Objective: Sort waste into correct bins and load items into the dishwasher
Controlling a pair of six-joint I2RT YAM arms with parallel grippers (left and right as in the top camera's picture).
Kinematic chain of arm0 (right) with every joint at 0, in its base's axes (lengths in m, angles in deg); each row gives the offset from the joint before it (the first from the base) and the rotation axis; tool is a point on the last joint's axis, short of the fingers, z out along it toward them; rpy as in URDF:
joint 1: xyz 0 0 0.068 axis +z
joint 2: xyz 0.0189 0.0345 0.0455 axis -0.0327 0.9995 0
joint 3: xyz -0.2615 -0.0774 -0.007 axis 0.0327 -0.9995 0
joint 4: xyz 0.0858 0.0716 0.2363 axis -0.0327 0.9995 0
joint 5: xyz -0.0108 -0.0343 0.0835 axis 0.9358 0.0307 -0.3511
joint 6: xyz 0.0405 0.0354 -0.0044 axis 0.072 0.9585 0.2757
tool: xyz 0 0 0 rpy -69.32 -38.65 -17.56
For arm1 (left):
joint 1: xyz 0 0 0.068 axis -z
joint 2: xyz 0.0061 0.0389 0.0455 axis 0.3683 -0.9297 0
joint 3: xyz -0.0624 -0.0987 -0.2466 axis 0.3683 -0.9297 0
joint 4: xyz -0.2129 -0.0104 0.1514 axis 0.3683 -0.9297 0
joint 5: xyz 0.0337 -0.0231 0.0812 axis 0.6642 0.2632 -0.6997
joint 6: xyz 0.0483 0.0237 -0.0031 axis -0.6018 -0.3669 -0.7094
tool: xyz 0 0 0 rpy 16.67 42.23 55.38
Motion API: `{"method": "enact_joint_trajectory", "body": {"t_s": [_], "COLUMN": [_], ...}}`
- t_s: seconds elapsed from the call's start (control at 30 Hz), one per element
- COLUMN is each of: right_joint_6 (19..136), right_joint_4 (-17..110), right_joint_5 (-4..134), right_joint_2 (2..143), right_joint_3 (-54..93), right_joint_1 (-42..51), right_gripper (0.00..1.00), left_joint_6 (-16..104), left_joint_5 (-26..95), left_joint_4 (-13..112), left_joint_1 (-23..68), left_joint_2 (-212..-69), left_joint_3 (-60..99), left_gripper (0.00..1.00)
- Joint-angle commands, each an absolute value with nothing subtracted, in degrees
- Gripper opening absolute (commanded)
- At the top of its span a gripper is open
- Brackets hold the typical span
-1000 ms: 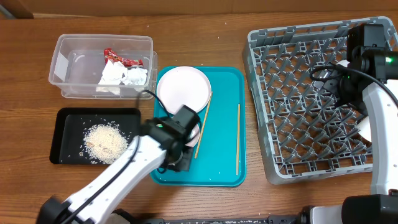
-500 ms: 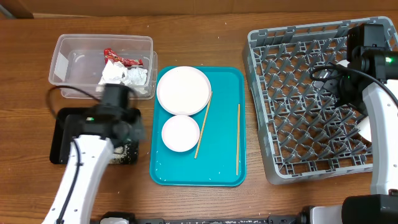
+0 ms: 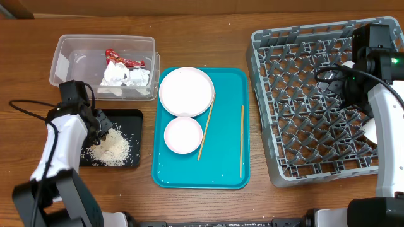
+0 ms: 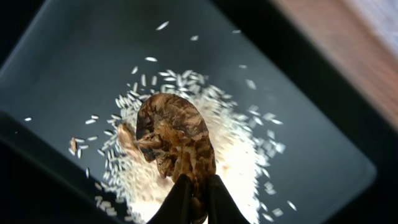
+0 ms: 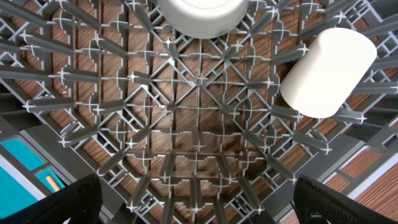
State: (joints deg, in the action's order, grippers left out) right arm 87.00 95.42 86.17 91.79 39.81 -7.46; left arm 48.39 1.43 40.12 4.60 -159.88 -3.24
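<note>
My left gripper [image 4: 194,186] is shut on the small brown food scrap [image 4: 176,140] and holds it just above the heap of rice grains [image 4: 230,155] in the black tray [image 4: 323,155]. From overhead, the left gripper [image 3: 103,129] hangs over the black tray [image 3: 129,116], next to the rice [image 3: 110,148]. The clear tub [image 3: 63,63] holds the red wrapper [image 3: 123,60] and napkins [image 3: 126,77]. My right gripper [image 5: 202,205] stands open over the grey rack [image 5: 199,81], which holds a white cup [image 5: 326,71] and a bowl [image 5: 202,9].
On the teal tray [image 3: 230,82] lie a white plate [image 3: 186,90], a small bowl [image 3: 183,134] and two chopsticks [image 3: 206,126] [image 3: 242,140]. The rack [image 3: 297,57] fills the right side, with my right arm over its far right part.
My left arm has swung left from the teal tray to the black tray with the brown scrap. The small bowl it covered now shows. The right arm has not moved.
</note>
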Motion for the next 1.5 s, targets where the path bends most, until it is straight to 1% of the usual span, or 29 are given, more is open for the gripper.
{"method": "enact_joint_trajectory", "body": {"t_s": [0.0,0.1,0.17,0.27,0.33,0.37,0.5,0.63,0.7,0.93,1.0,1.03,1.13,1.27,1.47], "right_joint_6": [87.1,87.1,87.1,87.1,87.1,87.1,87.1,87.1,87.1,87.1,87.1,87.1,87.1,87.1,87.1], "right_joint_4": [95.3,95.3,95.2,95.2,95.2,95.2,95.2,95.0,95.0,95.0,95.0,95.0,95.0,95.1,95.0], "right_joint_5": [85.4,85.2,85.2,85.2,85.2,85.2,85.2,85.2,85.2,85.2,85.2,85.2,85.2,85.2,85.2], "right_joint_2": [91.1,91.1,91.1,91.1,91.1,91.1,91.1,91.1,91.1,91.1,91.1,91.1,91.1,91.1,91.1], "right_joint_3": [40.2,40.2,40.2,40.2,40.2,40.2,40.2,40.2,40.2,40.2,40.2,40.2,40.2,40.2,40.2], "right_joint_1": [-7.6,-7.6,-7.6,-7.6,-7.6,-7.6,-7.6,-7.6,-7.6,-7.6,-7.6,-7.6,-7.6,-7.6,-7.6], "right_gripper": [1.0,1.0,1.0,1.0,1.0,1.0,1.0,1.0,1.0,1.0,1.0,1.0,1.0,1.0,1.0], "left_joint_6": [49.0,48.9,48.9,47.6,46.7,46.7,45.9,42.6,41.9,39.7,39.7,39.7,39.8,39.9,40.0], "left_joint_5": [1.2,1.3,1.7,3.8,5.5,6.3,11.7,20.2,21.8,18.6,16.0,12.7,7.0,4.7,4.8], "left_joint_4": [41.1,41.7,41.5,40.1,38.3,37.1,31.8,29.6,29.3,28.5,28.5,28.4,28.1,27.9,27.2], "left_joint_1": [2.8,2.7,2.7,2.7,2.7,2.8,3.5,7.3,10.1,24.5,28.5,31.9,36.6,39.7,39.9], "left_joint_2": [-162.7,-162.7,-162.7,-162.7,-162.7,-162.7,-162.6,-162.0,-162.0,-162.3,-162.7,-163.3,-165.4,-169.3,-175.8], "left_joint_3": [-2.2,-2.1,-1.5,0.5,2.7,4.1,10.1,13.9,13.9,13.7,13.7,13.7,13.7,13.7,13.7], "left_gripper": [0.12,0.13,0.18,0.4,0.48,0.49,0.5,0.5,0.5,0.52,0.56,0.57,0.59,0.59,0.54]}}
